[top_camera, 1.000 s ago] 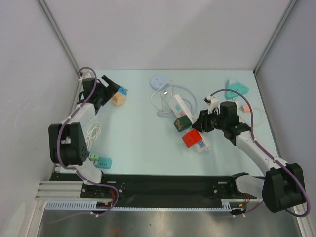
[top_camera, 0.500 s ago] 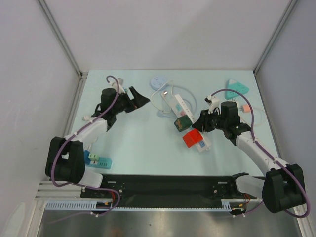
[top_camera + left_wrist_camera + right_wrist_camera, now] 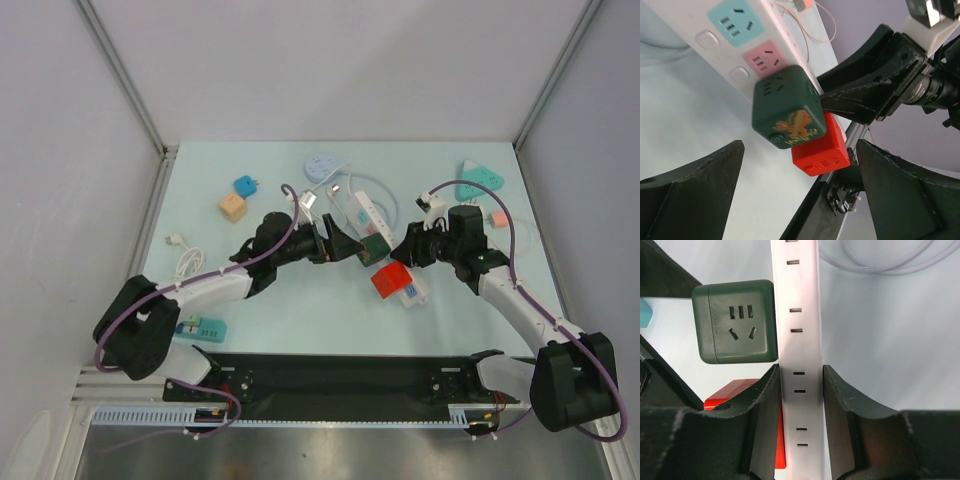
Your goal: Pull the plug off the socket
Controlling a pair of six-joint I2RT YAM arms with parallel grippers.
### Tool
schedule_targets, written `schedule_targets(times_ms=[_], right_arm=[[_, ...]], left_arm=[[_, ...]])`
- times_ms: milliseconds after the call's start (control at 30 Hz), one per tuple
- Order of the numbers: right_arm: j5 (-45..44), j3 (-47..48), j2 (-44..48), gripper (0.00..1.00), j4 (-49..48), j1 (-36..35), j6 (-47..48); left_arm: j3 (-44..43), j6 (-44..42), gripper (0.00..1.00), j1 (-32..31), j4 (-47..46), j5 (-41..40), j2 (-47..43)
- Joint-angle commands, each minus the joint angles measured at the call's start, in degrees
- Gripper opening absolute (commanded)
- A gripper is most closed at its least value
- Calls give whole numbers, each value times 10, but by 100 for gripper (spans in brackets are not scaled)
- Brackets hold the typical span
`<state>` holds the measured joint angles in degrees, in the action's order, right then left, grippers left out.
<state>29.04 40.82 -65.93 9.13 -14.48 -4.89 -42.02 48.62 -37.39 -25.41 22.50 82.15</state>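
Near the middle of the worktop, a little toward its right edge, the white power strip lay slantwise, its long axis running from far-left to near-right. A dark green cube plug sat pushed into the strip partway along, on the side facing the left edge. A red cube sat just beside it toward the strip's near end.

The right tool was clamped across the strip's thickness, one finger against the socket face and one against the back, about level with the red cube. By my reading it was pinning the strip in place. The left tool stood with its fingers wide apart and nothing between them, just left of the green plug and facing it. In the left wrist view the plug showed ahead of the fingertips, not yet between them and touching neither.

The coming move seemed to turn on one relation. The plug stuck out crosswise to the strip's long axis, toward the left arm, which was the nearer free one. The left tool probably needed to advance until it straddled the green cube, close, then draw back square to the strip. The red cube sat so close to the green one that a finger might catch it.
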Motion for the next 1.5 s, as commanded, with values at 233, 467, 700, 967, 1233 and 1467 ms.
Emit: schedule_targets(times_ms=[233, 467, 700, 967, 1233, 1467], right_arm=[[41, 12, 34, 0, -69, 2, -11], [42, 11, 40, 0, -70, 3, -12], [14, 8, 47, 0, -72, 5, -8], [-81, 14, 41, 0, -53, 4, 20], [-106, 18, 24, 0, -46, 5, 34], [-102, 16, 27, 0, -47, 5, 37]], left_arm=[[-55, 46, 100, -57, -19, -112, 61], [-119, 75, 99, -84, -10, -134, 119], [-129, 118, 50, -98, -58, -120, 154], [-144, 97, 0, -89, -36, -64, 138], [-146, 125, 0, -50, -46, 70, 87], [-284, -148, 0, -79, 324, -59, 71]])
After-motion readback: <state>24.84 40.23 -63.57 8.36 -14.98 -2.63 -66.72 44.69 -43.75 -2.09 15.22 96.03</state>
